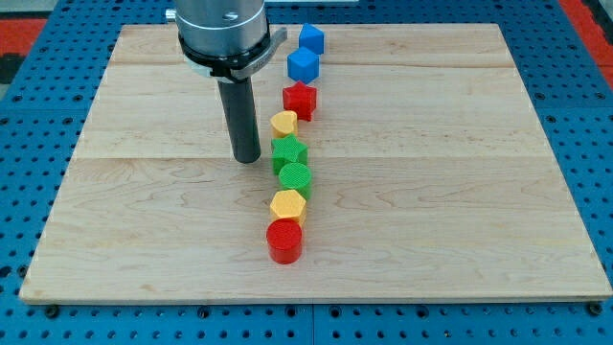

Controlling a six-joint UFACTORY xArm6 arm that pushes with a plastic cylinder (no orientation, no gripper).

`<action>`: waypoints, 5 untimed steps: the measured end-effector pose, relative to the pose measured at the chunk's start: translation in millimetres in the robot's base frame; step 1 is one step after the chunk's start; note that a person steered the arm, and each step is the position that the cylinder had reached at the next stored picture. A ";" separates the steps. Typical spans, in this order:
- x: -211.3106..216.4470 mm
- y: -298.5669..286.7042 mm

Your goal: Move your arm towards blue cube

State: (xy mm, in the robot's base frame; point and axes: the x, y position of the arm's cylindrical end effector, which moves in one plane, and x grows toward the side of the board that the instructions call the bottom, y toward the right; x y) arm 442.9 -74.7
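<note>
Two blue blocks lie at the view's top centre: a blue cube (304,65) and, just above it, another blue block (311,39) of less clear shape. Below them a line of blocks runs down the board: a red star-like block (300,99), a small yellow block (284,123), a green star-like block (288,152), a green round block (295,177), a yellow hexagonal block (287,204) and a red cylinder (284,240). My tip (248,158) rests on the board just left of the green star-like block, below and left of the blue cube, apart from it.
The wooden board (460,192) lies on a blue perforated table (19,144). The arm's grey housing (222,34) hangs over the board's top edge, left of the blue blocks.
</note>
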 end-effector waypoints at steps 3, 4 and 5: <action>-50.0 9.4; -89.2 -9.9; -109.8 -44.4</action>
State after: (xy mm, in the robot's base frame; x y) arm 333.1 -119.2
